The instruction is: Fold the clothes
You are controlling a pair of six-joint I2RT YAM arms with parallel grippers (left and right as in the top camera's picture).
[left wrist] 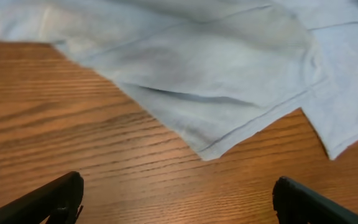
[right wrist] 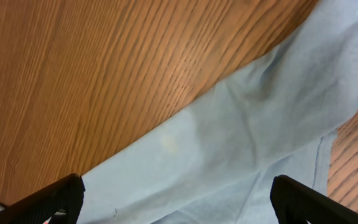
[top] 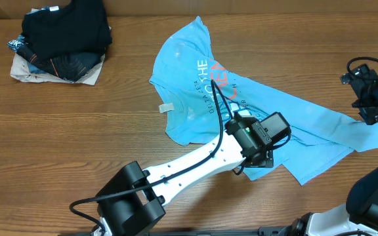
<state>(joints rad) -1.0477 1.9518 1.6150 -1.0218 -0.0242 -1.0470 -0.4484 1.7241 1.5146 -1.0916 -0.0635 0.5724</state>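
A wood-grain table (top: 77, 131) fills the view. Well off to the left of the left pincer (left wrist: 179, 205) sits a pile of black and dark folded garments (top: 64, 36). The light sky-blue cotton T-shirt (top: 182, 72) lies rumpled and slantwise, lettering up. Its hem corner is just ahead of that pincer, which gapes wide and holds nothing. The right pincer (right wrist: 179, 202), equally wide and empty, hangs over the shirt's far-right end. No fold shows — the whole job remains, I judge.
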